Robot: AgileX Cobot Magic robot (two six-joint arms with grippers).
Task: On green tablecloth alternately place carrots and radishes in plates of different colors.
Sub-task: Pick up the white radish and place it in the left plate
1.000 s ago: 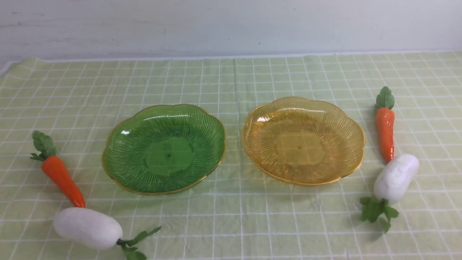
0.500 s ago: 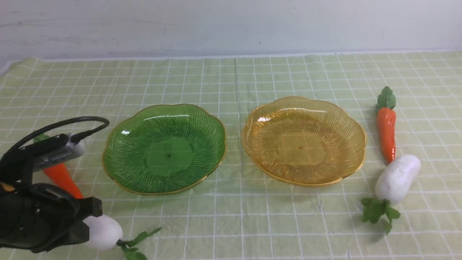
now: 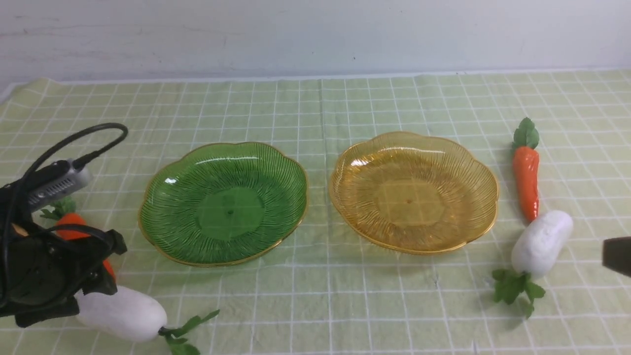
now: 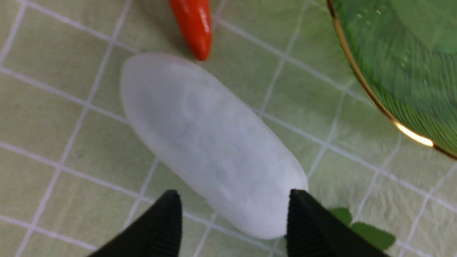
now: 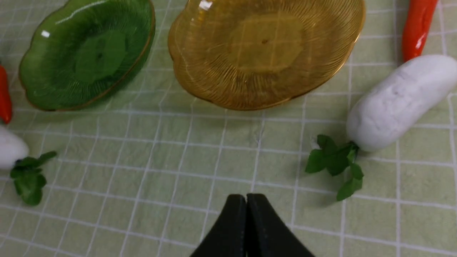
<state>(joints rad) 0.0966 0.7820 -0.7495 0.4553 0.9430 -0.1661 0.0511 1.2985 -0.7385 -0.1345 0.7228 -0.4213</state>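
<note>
1. Front view: the left gripper (image 3: 101, 268), shifted leftward since half a second ago, hovers above the left radish (image 3: 121, 313) on the green tablecloth (image 3: 315, 305); the right gripper (image 3: 617, 255) newly appears at the right edge.
2. Left wrist view: jaws spread, flanking the radish's leafy end.
3. Right wrist view: jaws pressed together, empty, on the near side of the amber plate (image 5: 192, 71).

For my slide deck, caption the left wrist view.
Open left end effector poised over a white radish, carrot tip and green plate nearby.

Left gripper housing (image 3: 39, 276): black, bulky, rounded.
Camera module (image 3: 56, 181): silver-grey, boxy.
Cable (image 3: 74, 140): black, looped, plugged into module.
Left fingers (image 4: 157, 228): black, tapered, ribbed.
Right fingers (image 5: 232, 228): black, tapered.
</note>
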